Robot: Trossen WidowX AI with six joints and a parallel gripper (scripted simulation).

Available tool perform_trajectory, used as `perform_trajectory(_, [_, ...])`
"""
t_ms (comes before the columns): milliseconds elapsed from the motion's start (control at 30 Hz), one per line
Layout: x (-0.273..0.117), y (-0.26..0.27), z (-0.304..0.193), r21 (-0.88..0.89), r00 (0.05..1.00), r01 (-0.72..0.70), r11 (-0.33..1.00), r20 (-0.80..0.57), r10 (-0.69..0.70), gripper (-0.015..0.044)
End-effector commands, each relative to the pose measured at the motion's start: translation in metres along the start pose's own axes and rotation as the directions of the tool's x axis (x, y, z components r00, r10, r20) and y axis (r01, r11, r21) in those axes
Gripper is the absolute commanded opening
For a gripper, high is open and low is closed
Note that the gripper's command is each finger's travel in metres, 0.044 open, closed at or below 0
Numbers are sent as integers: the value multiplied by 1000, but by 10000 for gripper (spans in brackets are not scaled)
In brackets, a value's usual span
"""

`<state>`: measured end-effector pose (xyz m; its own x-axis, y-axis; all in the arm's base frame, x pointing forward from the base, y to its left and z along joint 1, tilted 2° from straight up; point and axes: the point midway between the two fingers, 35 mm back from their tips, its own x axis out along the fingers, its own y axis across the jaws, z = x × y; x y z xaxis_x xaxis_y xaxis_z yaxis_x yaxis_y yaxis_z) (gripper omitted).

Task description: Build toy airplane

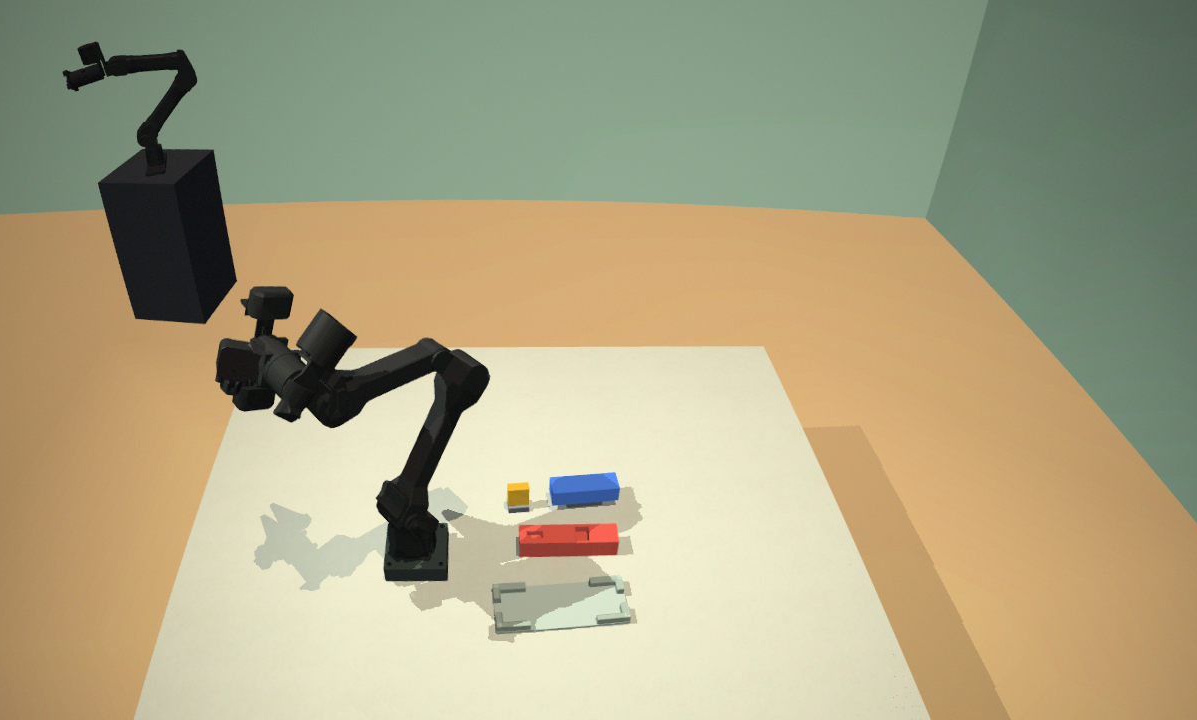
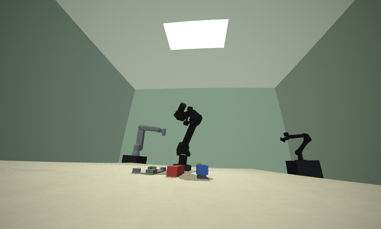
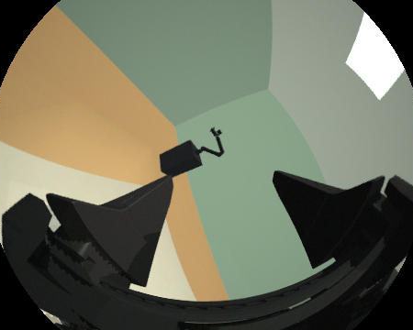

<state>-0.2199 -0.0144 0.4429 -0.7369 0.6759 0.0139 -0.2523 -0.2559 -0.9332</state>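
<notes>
Black parallel-jaw gripper point(image 3: 225, 179): fingers wide apart, raised well away from parts. Red socketed block point(image 1: 568, 540) point(image 2: 175, 170) lies between blue block point(image 1: 584, 488) point(image 2: 202, 169) and grey corner-edged jig point(image 1: 557, 606) point(image 2: 141, 171), gaps either side.

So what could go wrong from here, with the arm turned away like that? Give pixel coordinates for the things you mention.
The red fuselage point(image 1: 568, 544) point(image 2: 173, 171) lies beside the jig point(image 1: 562, 605) point(image 2: 143, 172); set down askew, it might catch on the raised corner pieces. The yellow block point(image 1: 518, 493) point(image 2: 199, 163) sits close to the blue block point(image 1: 584, 489) point(image 2: 202, 169), so the open gripper point(image 3: 225, 179) could bump one while reaching for the other.
</notes>
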Motion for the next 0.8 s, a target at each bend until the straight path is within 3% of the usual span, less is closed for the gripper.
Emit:
perform_trajectory(0, [0, 0, 0, 0, 1000, 0, 1000, 0, 0, 426])
perform_trajectory(67, [-4, 2, 7, -1, 999, -1, 1000, 35, 1, 440])
perform_trajectory(200, [-32, 14, 46, -3, 970, -20, 1000, 242, 20, 440])
perform_trajectory(367, [-82, 31, 89, -6, 862, -74, 997, 502, 67, 440])
perform_trajectory(600, [-166, 56, 121, -43, 611, -194, 980, 776, 155, 440])
perform_trajectory(767, [-244, 76, 127, -151, 355, -269, 951, 902, 244, 440])
